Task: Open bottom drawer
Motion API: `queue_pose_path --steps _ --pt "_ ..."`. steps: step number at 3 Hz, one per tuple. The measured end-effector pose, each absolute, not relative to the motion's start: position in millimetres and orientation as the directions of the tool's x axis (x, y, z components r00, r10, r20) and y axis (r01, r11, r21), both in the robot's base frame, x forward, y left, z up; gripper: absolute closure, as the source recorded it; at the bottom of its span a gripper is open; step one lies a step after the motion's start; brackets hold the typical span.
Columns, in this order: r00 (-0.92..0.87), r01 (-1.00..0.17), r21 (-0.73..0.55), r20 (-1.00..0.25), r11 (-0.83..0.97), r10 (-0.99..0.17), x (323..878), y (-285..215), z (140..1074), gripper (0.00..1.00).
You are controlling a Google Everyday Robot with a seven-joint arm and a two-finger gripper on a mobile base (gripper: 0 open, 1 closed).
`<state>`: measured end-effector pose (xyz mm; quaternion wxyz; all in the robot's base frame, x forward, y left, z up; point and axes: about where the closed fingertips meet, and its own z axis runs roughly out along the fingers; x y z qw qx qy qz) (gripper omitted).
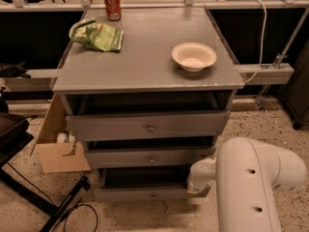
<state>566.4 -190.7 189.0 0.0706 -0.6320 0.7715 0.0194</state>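
The tool (200, 192) sits at the right end of the bottom drawer (125, 194), just left of the white arm (251, 182), which the picture's lower edge cuts off.
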Motion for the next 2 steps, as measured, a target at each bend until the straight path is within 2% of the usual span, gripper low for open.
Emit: queue_pose_path --steps 2 --pt "-0.209 -0.977 -0.012 -0.121 0.212 -0.97 543.3 -195.4 185.6 1.0"
